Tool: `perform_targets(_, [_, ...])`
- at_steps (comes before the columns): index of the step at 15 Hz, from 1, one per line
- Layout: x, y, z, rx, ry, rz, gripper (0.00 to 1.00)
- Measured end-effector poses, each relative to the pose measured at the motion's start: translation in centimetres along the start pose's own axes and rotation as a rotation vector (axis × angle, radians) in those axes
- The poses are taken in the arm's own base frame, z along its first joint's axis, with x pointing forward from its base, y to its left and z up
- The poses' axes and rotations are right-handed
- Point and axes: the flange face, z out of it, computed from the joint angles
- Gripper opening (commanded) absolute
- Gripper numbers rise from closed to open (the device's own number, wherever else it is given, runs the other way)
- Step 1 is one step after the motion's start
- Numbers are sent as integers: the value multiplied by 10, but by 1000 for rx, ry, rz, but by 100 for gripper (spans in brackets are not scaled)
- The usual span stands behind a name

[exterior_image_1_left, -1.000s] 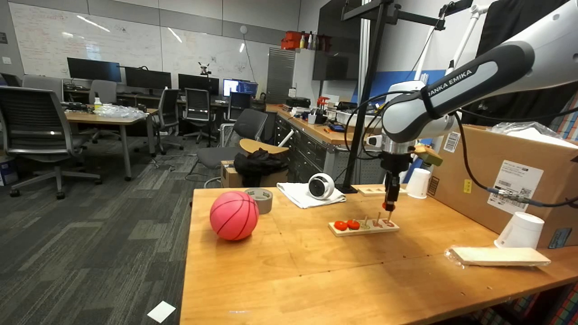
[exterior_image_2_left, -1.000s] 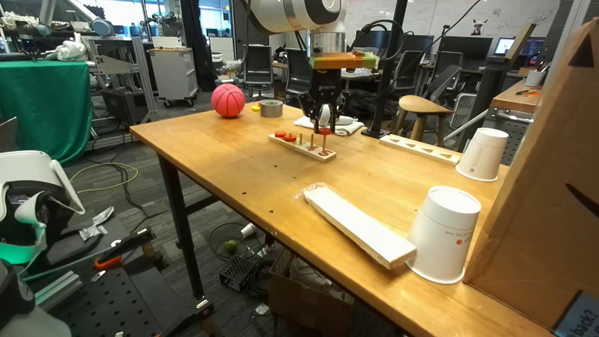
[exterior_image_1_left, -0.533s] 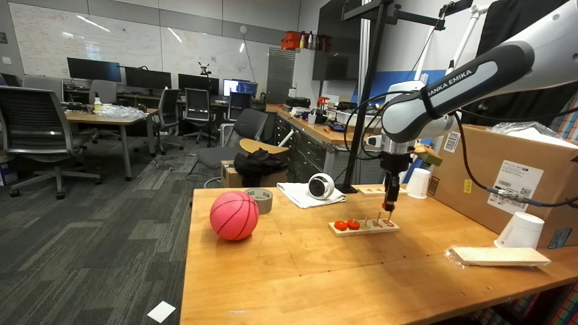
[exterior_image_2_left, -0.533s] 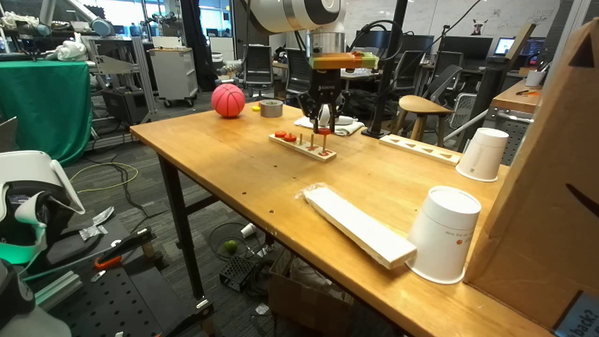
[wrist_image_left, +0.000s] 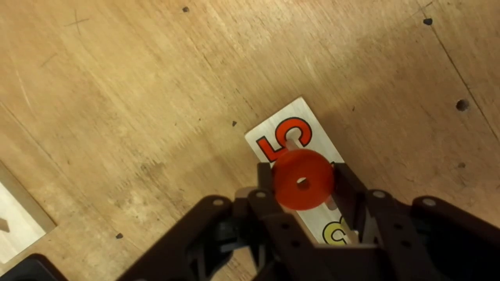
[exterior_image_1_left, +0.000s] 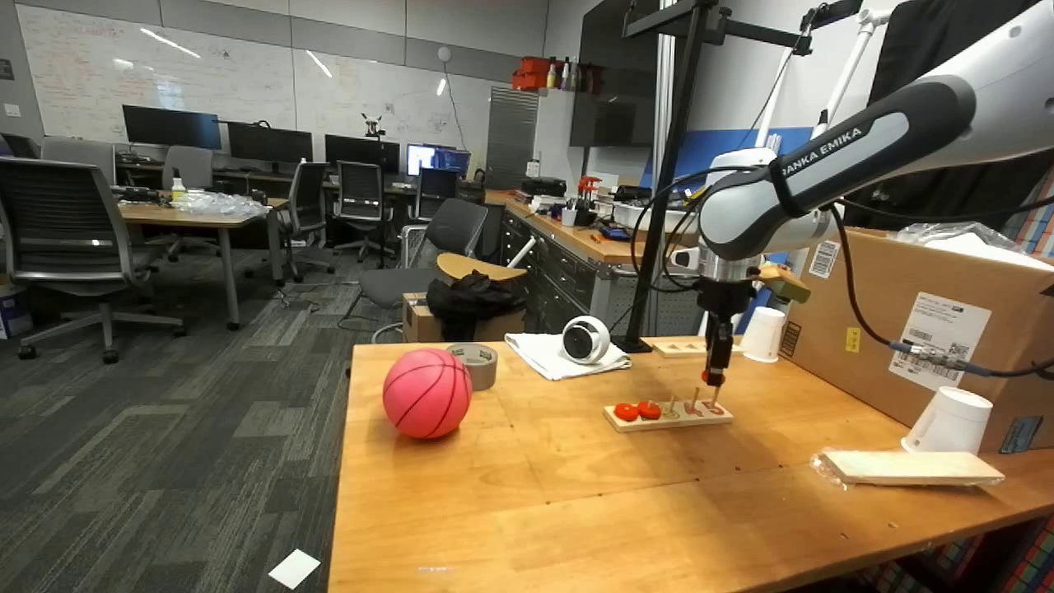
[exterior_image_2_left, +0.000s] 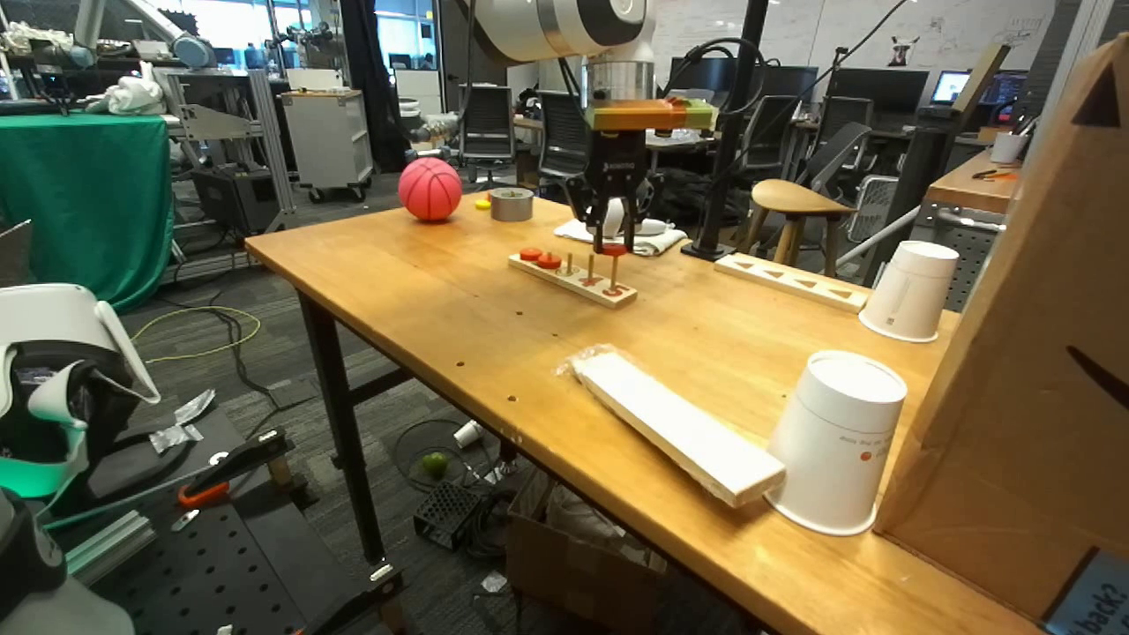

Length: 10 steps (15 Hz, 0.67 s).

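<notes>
Tool (exterior_image_2_left: pixel 614 247) clamped on red disc (wrist_image_left: pixel 302 168) above 5-marked end of peg board (exterior_image_1_left: pixel 669 422), with two more red discs (exterior_image_2_left: pixel 549 262) at opposite end.

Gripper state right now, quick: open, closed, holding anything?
Gripper: closed, holding a red disc by its edges, above the numbered peg board.
</notes>
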Motion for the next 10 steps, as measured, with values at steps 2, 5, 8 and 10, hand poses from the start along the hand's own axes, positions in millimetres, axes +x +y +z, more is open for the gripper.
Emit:
perform_targets(2, [-1,1,0,0,-1,3,17])
perform_targets(5, [-3,2,1,0,-2,6,17])
perform_targets(8, [-4,3,1,-1,-3,7,17])
perform_targets(10, [-4,3,1,-1,-3,8,17])
